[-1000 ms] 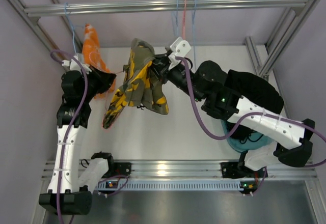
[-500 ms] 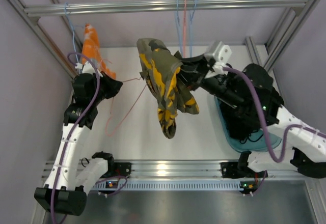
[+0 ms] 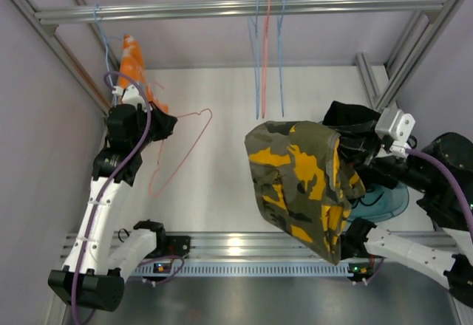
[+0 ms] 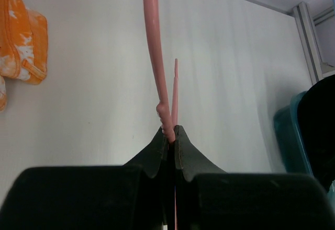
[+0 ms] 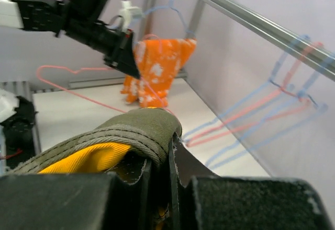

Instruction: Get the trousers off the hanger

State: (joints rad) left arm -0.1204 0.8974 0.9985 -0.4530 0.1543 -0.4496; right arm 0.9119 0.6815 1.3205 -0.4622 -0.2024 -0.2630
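Cloth comes first: the camouflage trousers (image 3: 299, 185), olive with yellow and dark patches, hang in a broad limp fold close to the near edge on the right. Their thick stitched waistband is pinched between the right jaws, which the wrist view shows closed on it. A second ago the same pair drooped mid-surface between the two arms, draped on the pink hanger (image 4: 153, 42). The right arm has since swept it rightward and toward the bases, so it is now well apart from the wire. That suggests the removal of this pair is done and only setting it down remains. Just behind sits a teal bin (image 3: 384, 203) of smooth plastic, with what look to be the black trousers (image 3: 353, 114), matte and bunched, inside it. Further left, the left jaws are clamped tight on the pink hanger, now bare, a thin glossy wire loop angled over the pale surface (image 3: 222, 89). Beyond, an orange-and-white garment (image 3: 133, 63) hangs soft and crumpled. At the far side, blue and pink wire hangers (image 3: 262, 59) dangle from the ribbed aluminium rail (image 3: 244, 6).
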